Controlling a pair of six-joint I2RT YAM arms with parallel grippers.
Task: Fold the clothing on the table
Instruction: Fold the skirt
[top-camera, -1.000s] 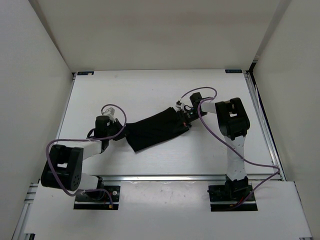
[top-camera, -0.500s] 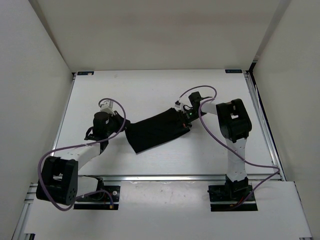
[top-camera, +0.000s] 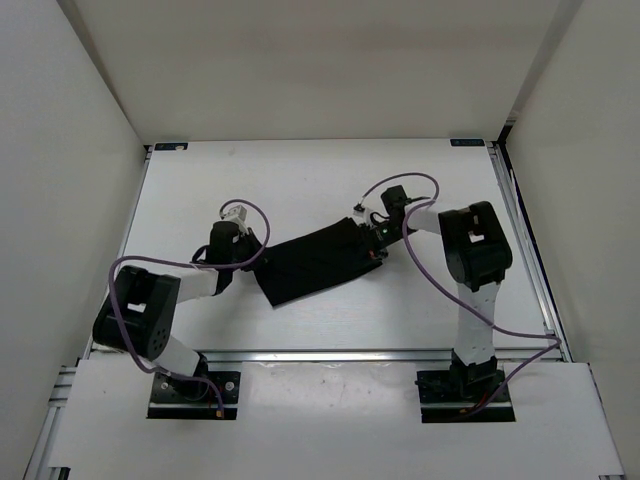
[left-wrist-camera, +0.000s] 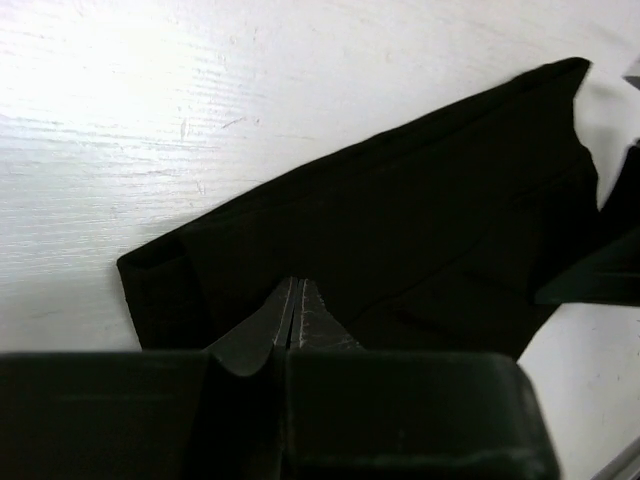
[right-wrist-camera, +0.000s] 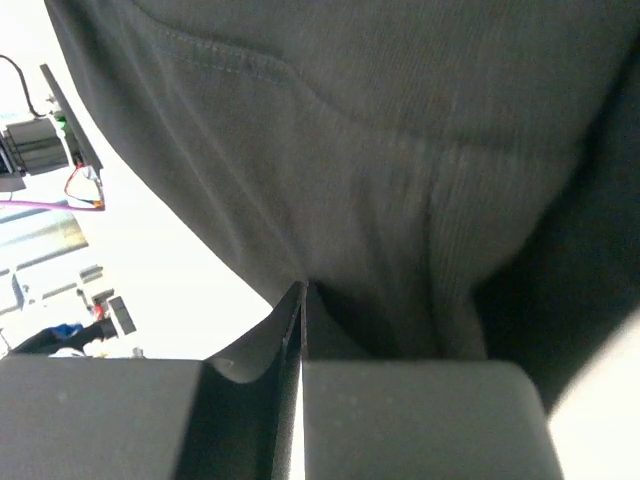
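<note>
"Clothing (top-camera: 318, 262) first; where do you have it?"

"I see it near the middle of the table (top-camera: 300, 180), a black strip lying slantwise; its nearer end points toward the near left corner, its farther end toward the far right corner; white tabletop shows all round it."

"And the left gripper (left-wrist-camera: 296, 300)?"

"At the near-left end of the cloth; on my wrist feed its jaws are pressed together with the tips on the cloth; I read that as a pinch on the fabric."

"The right gripper (right-wrist-camera: 302, 295)?"

"At the far-right end; jaws closed tight, fabric gathered in creases right at the tips; I take it as gripping the clothing; cloth fills most of that feed."
</note>
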